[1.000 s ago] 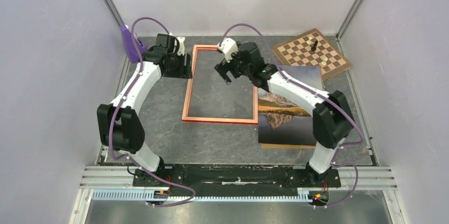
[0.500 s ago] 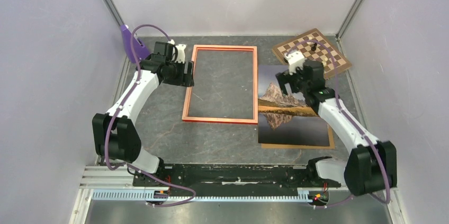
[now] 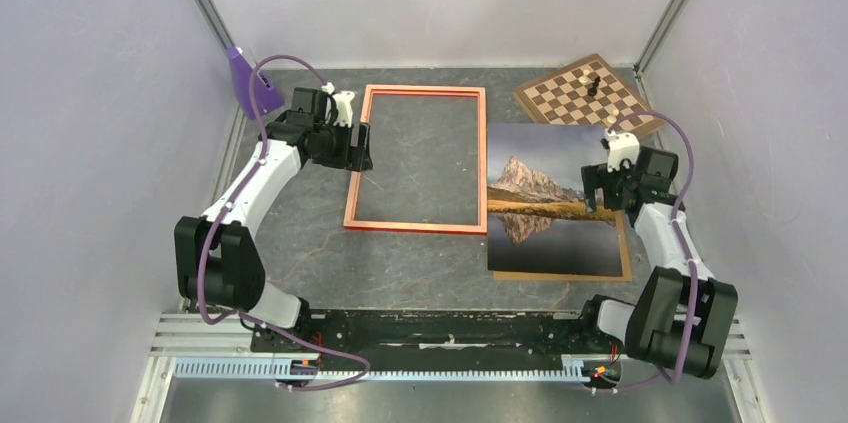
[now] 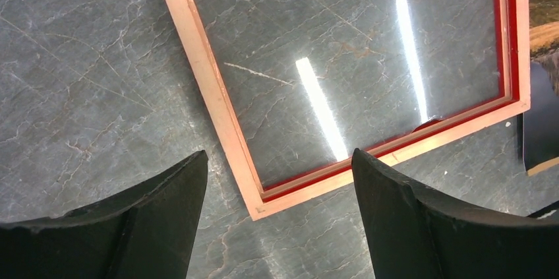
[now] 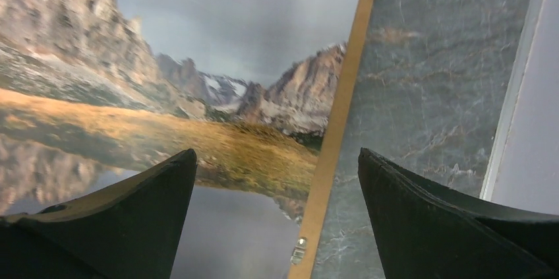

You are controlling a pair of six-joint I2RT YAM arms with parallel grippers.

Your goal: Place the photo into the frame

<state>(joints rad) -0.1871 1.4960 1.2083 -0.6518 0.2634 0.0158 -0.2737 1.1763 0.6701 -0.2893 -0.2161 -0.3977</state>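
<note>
The photo (image 3: 545, 203), a mountain mirrored in a lake, lies face up on a brown backing board at the right of the table. Left of it the orange-red frame (image 3: 417, 227) lies flat, with the grey table showing through it. My left gripper (image 3: 358, 148) hovers open at the frame's left rail. In the left wrist view the frame's corner (image 4: 260, 206) sits below and between the spread fingers, untouched. My right gripper (image 3: 603, 188) is open over the photo's right edge. In the right wrist view the photo (image 5: 198, 61) and the board's strip (image 5: 343, 107) lie under the gap between its jaws.
A chessboard (image 3: 588, 93) with a few pieces lies at the back right, just behind the photo. A purple object (image 3: 250, 81) stands at the back left corner. The backing board (image 3: 627, 253) carries small metal clips (image 5: 300, 250). The enclosure wall (image 5: 527, 94) is close on the right.
The right arm swung from above the frame across to the photo's right edge. The left gripper opened a little wider and shifted slightly along the frame's left rail.
</note>
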